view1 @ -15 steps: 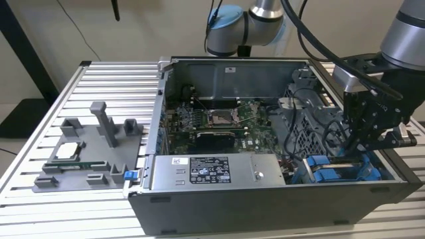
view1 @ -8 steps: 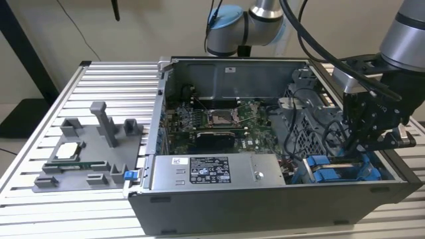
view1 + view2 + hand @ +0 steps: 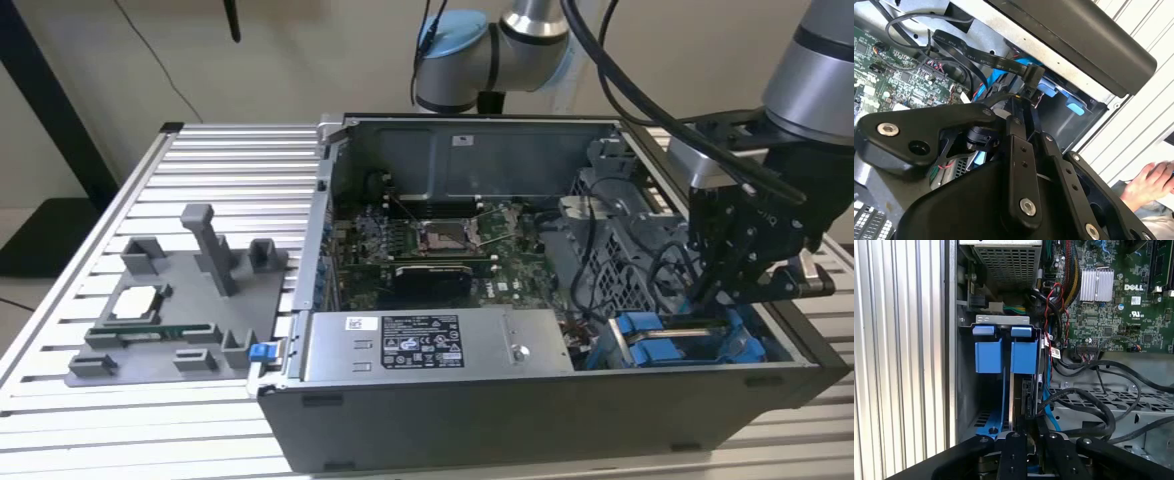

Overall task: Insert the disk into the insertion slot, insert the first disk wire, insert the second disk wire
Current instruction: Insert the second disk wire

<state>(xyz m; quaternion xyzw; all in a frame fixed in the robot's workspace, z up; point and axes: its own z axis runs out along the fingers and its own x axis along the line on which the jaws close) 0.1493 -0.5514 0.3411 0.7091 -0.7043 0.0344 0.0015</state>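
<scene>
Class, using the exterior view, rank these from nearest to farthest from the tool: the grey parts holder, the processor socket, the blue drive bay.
1. Blue drive bay, just below the tool, in a corner of the case on the exterior view's right.
2. Processor socket, mid-case on the board.
3. Grey parts holder, outside the case, on the exterior view's left.

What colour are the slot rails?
Bright blue. The slot rails show best in the first wrist view.
</scene>
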